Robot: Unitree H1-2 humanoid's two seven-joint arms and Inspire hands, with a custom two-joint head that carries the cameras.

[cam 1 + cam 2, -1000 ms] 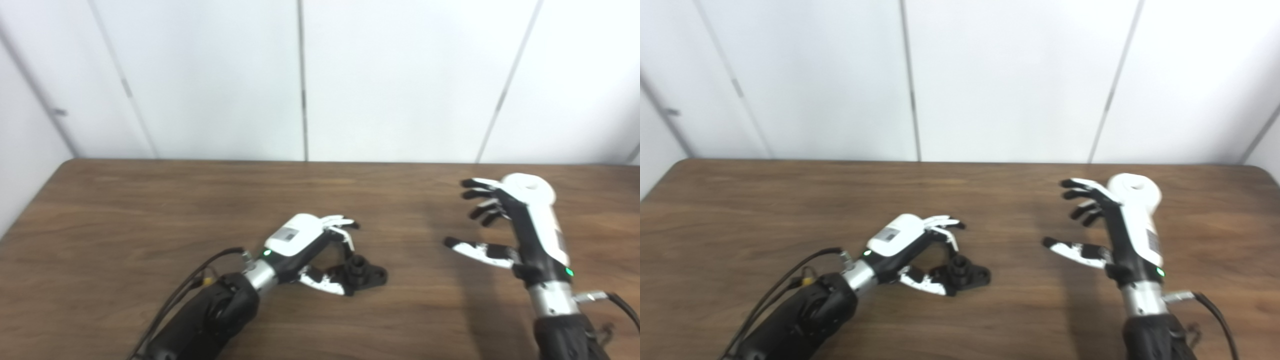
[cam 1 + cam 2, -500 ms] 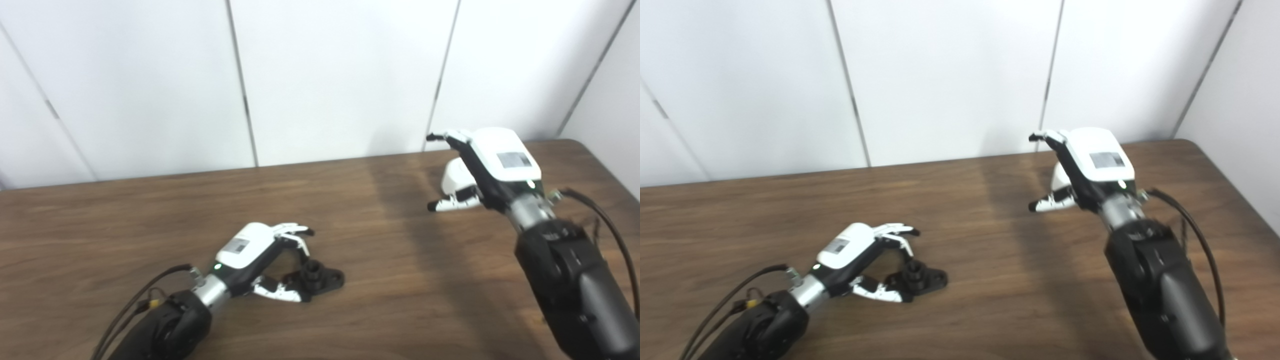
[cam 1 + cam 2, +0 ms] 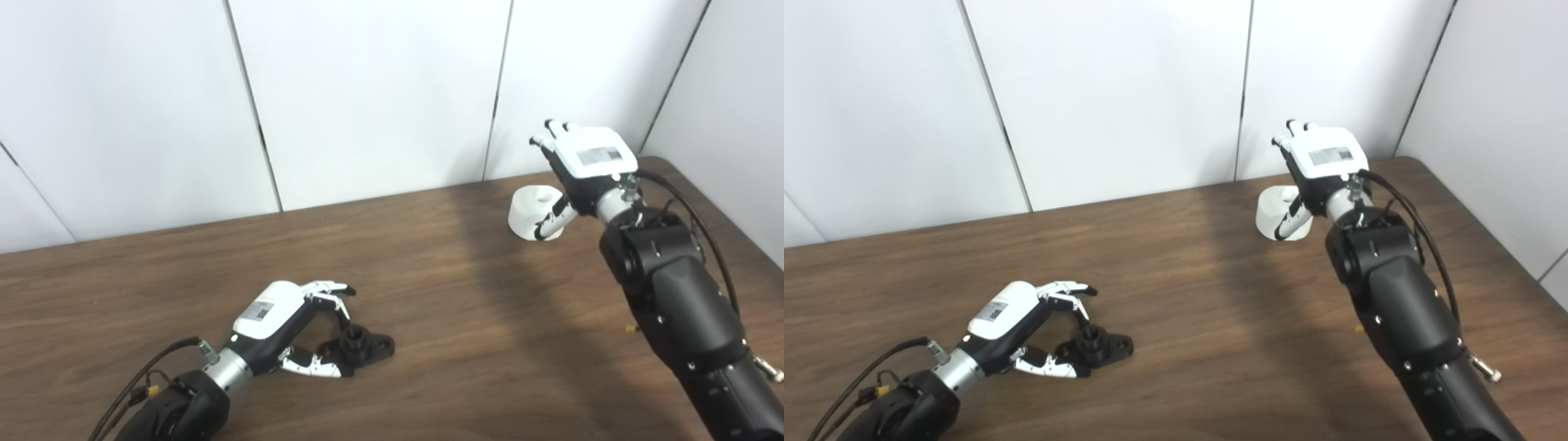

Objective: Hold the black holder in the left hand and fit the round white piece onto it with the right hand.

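My left hand (image 3: 288, 321) has a white back carrying a small grey label, black sides, and white fingers tipped in black; its thumb is white speckled with black. Just beside that thumb sits the black holder (image 3: 361, 346), matt black all over. My right hand (image 3: 585, 168) is likewise white on the back with a grey label, black along the edges, with a black-and-white thumb. The round white piece (image 3: 530, 211) beside it is plain white. Both forearms are black with silver wrists and black cables. The table (image 3: 429, 282) under the holder is dark brown wood grain, and the wall panels (image 3: 367, 92) behind it are white with dark seams.
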